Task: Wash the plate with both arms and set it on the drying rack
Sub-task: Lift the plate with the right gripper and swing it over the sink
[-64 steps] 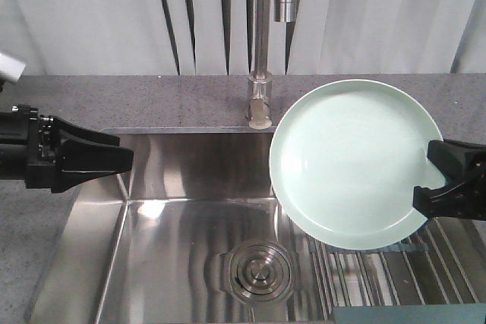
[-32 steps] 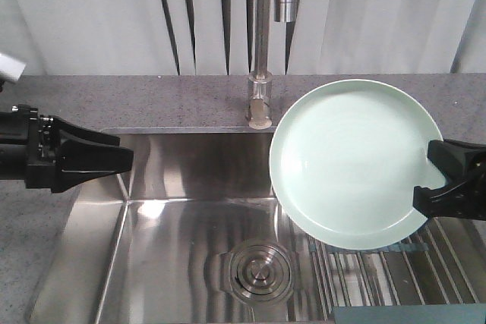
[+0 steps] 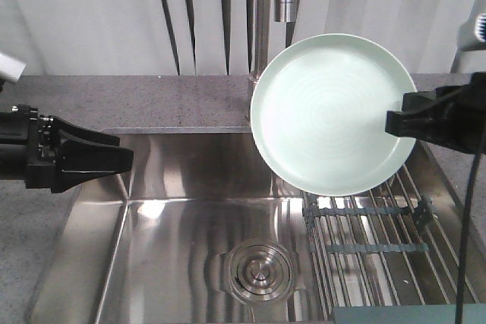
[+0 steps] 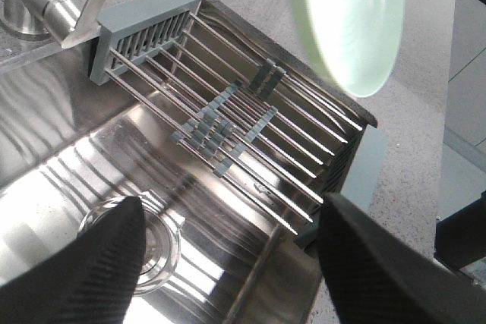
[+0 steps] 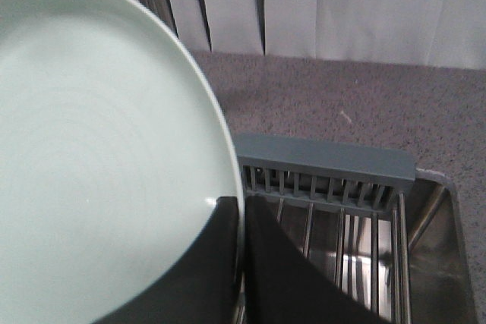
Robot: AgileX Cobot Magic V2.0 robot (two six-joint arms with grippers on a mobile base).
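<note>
Over the grey-framed steel-rod drying rack (image 3: 364, 240), the black right gripper (image 5: 241, 263) pinches only the rim of the round pale mint-green plate (image 3: 330, 111). So thin a hold could slip and drop it onto the rods. The plate is glossy, plain and tilted. Well left of the rack, the black left gripper (image 4: 231, 210) gapes wide, empty.

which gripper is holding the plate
The right gripper, shut on the rim of the plate. The left gripper is open and empty, over the left edge of the sink.
</note>
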